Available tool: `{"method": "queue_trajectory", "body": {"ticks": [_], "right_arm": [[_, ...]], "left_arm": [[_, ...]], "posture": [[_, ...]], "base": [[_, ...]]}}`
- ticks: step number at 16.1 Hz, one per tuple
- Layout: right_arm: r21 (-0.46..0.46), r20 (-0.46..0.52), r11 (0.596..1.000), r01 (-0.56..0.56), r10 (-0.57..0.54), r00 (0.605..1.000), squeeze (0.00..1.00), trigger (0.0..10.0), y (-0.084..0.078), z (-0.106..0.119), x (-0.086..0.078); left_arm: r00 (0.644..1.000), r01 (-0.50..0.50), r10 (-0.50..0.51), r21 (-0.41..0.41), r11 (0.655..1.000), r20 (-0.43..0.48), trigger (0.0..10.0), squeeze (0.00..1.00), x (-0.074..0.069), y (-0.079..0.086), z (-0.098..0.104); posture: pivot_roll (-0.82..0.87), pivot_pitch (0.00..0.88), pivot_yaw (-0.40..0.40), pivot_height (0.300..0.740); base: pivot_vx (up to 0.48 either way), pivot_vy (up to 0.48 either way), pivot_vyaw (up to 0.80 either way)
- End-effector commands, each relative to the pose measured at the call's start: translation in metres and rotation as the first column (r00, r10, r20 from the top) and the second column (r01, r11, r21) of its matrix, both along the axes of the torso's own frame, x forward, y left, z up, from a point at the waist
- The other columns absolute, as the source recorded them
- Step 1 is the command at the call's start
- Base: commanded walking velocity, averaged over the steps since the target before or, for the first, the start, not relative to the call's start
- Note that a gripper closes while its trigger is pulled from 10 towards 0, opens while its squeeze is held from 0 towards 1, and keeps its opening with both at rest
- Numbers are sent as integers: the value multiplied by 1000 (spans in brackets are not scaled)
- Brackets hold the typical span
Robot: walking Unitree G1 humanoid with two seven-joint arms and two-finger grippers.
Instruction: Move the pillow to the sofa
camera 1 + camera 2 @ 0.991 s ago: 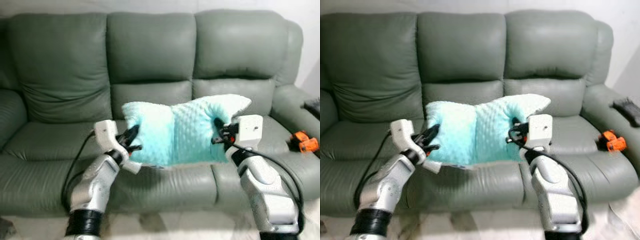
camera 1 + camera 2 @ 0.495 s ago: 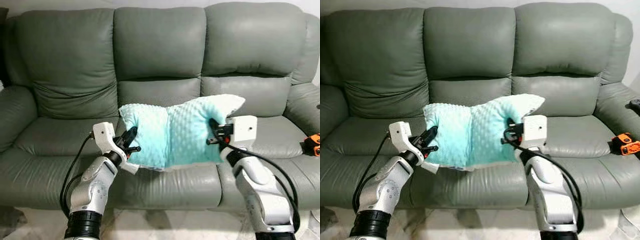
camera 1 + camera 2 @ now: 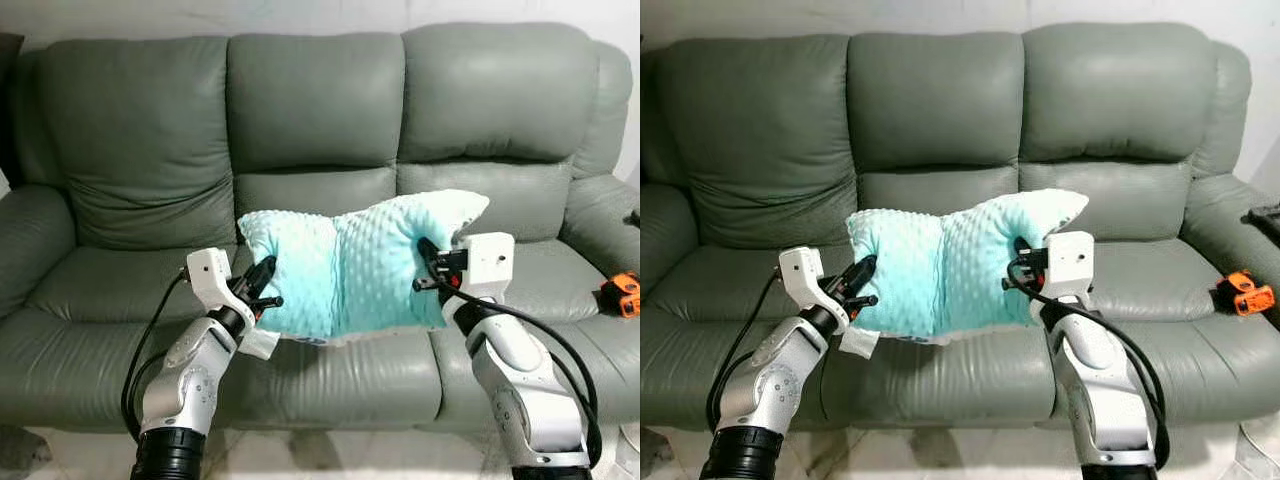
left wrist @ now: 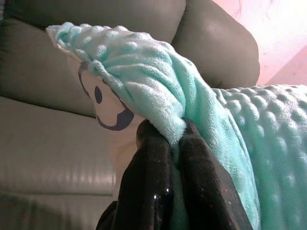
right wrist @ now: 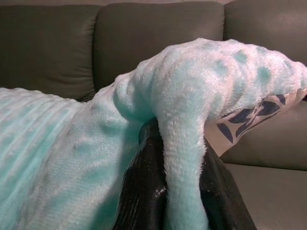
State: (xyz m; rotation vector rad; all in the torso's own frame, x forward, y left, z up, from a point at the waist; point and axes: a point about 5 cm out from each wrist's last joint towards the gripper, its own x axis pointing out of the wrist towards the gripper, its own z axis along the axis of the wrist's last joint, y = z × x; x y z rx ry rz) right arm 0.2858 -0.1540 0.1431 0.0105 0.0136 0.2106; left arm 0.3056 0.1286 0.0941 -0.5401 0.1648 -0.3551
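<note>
A mint-green dotted pillow [image 3: 945,270] hangs in front of the grey three-seat sofa [image 3: 940,130], above the middle seat's front edge. The left gripper [image 3: 862,283] pinches its edge at 9 o'clock, the right gripper [image 3: 1018,268] clamps it at 3 o'clock. At 3 o'clock on the right-hand seat lies a small orange object [image 3: 1240,295]; a dark object [image 3: 1265,217] rests on the armrest.
</note>
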Motion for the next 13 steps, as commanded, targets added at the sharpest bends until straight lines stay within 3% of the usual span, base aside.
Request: {"method": "queue_trajectory", "body": {"ticks": [1,10,13], "right_arm": [[1,33,1000,-18,18,999,0,10000,4,7,1],[1,31,1000,-24,24,999,0,10000,6,7,0],[3,30,1000,-25,25,999,0,10000,6,6,1]], "left_arm": [[999,12,-12,4,1000,44,10000,0,2,-1,9],[999,20,-20,8,1000,35,10000,0,-1,-2,7],[1000,17,-17,12,1000,16,10000,0,-1,-3,5]], "posture": [[-201,0,23,740],[-201,0,23,740],[-199,0,23,740]], "base": [[398,0,0],[367,0,0],[81,0,0]]}}
